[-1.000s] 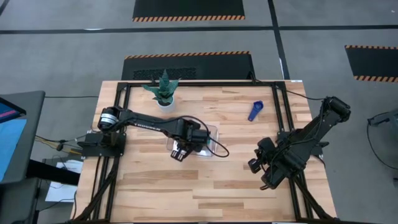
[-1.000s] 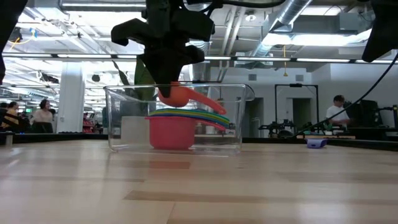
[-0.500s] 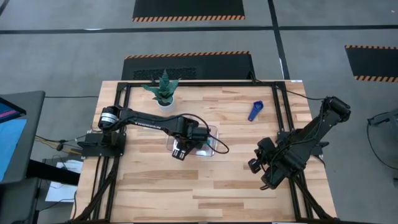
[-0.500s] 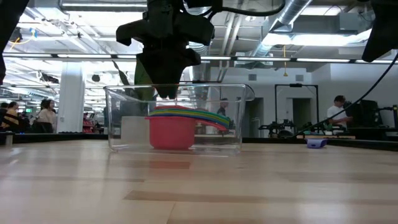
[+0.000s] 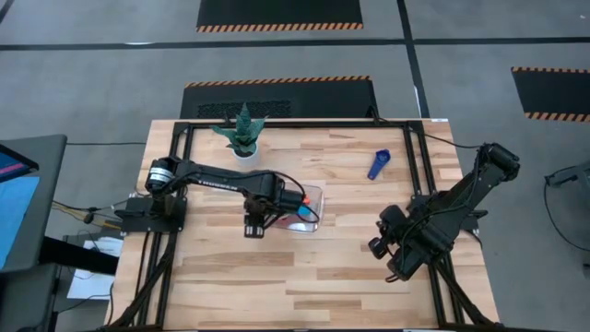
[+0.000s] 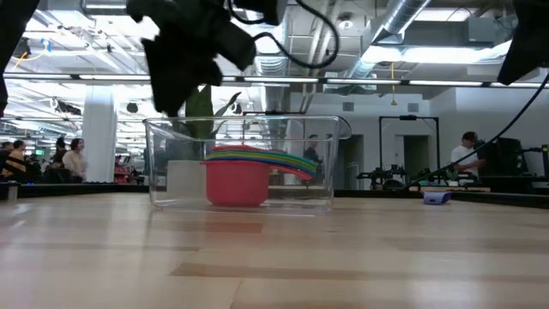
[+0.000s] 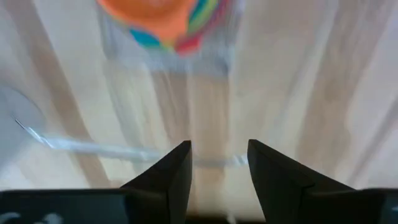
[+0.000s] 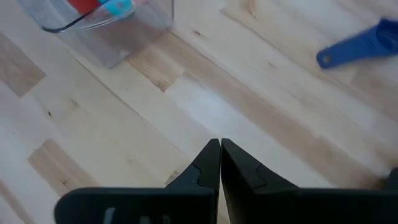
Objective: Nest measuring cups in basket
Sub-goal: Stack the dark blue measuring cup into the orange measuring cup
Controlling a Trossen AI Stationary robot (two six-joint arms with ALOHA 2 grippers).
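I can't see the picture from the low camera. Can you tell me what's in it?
A clear basket sits on the wooden table with a stack of measuring cups inside, red at the bottom. The left gripper hangs above the basket's left end, holding nothing.

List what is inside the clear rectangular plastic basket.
Inside the clear rectangular plastic basket sits a nested stack of plastic measuring cups: red at the bottom, orange on top. The middle cups show only coloured rims; their bowls are covered.

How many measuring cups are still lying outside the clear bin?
1: a blue cup lies alone on the table, to the right of the bin. The rest sit stacked inside; none seems hidden.
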